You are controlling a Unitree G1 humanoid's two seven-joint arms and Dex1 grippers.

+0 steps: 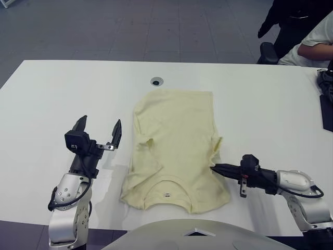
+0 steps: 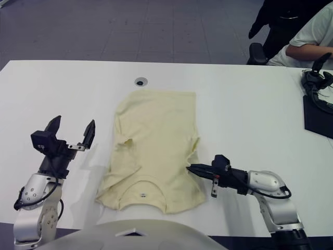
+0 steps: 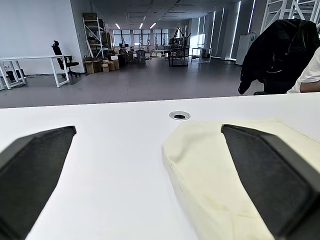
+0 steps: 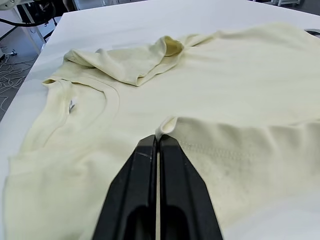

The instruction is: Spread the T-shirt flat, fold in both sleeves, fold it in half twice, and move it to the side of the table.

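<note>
Left sleeve already turned in and right sleeve only partly, the pale yellow T-shirt lies spread at the middle of the white table, collar at 6 o'clock toward you and hem at 12 o'clock.

Your right gripper sits low at the shirt's 4 o'clock edge. Its black fingers are pressed together, with the tips touching the curled edge of the partly folded-in right sleeve. Whether any cloth is caught between them cannot be told. Lying that flat and close, it looks placed to tuck or smooth the sleeve fold, which rides up in a small ridge there.

Your left gripper stands raised at the shirt's 9 o'clock, apart from the cloth, fingers spread wide and pointing toward 12 o'clock. That reads as a waiting pose, ready to take the left side for the first half-fold. The left sleeve is bunched rather than crisp, so you may want to flatten it first.

A round cable port is set into the table just beyond the hem at 11 o'clock, and what it holds cannot be made out. Dark gear with cables rests at the table's 2 o'clock edge, well apart from the shirt.

Both half-folds and the move to the side look yet to come.
</note>
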